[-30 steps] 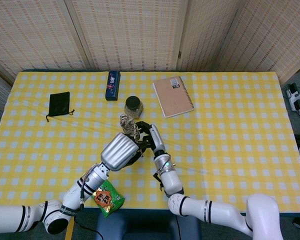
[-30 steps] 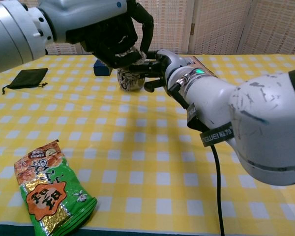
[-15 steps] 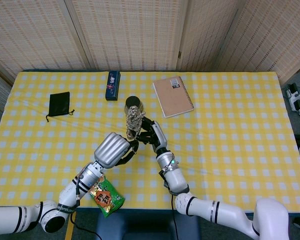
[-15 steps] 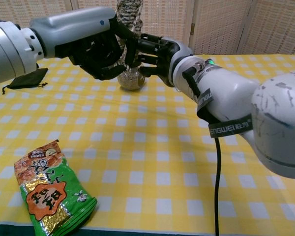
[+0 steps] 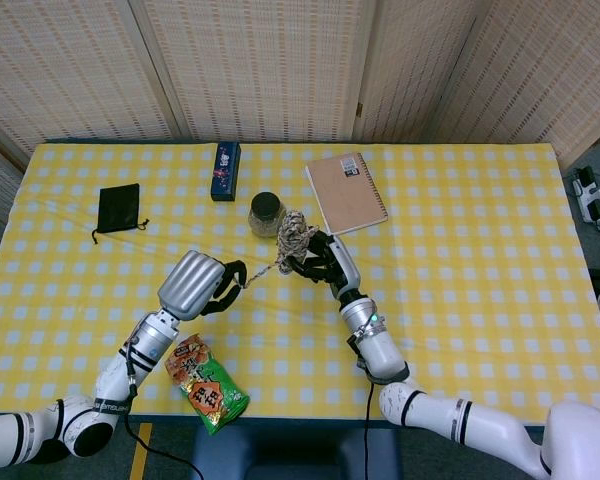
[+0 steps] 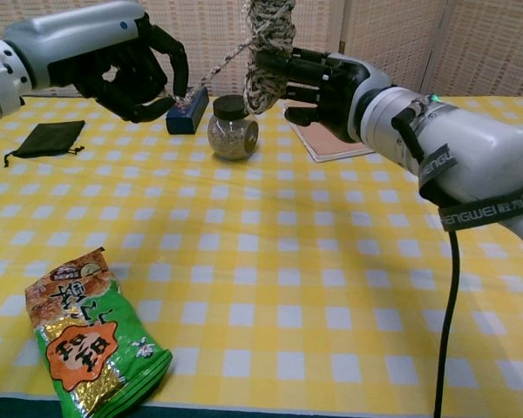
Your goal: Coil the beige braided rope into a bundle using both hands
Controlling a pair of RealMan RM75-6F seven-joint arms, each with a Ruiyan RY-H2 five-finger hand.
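Note:
The beige braided rope (image 5: 297, 238) is wound into a bundle (image 6: 268, 48) held up above the table. My right hand (image 5: 325, 262) grips that bundle from the right side (image 6: 318, 78). A single strand (image 6: 213, 65) runs taut from the bundle leftward and down to my left hand (image 5: 195, 283), which pinches the free end with curled fingers (image 6: 126, 74). The hands are apart, with the strand stretched between them.
A glass jar (image 5: 266, 213) stands just behind the bundle. A tan notebook (image 5: 346, 193) lies back right, a blue box (image 5: 225, 170) back centre, a black pouch (image 5: 118, 208) at left. A green snack bag (image 6: 87, 335) lies near the front edge on the yellow checked cloth.
The hands have drawn apart. The left hand has moved left and down, pulling a strand out. The right hand has carried the bundle to the right.

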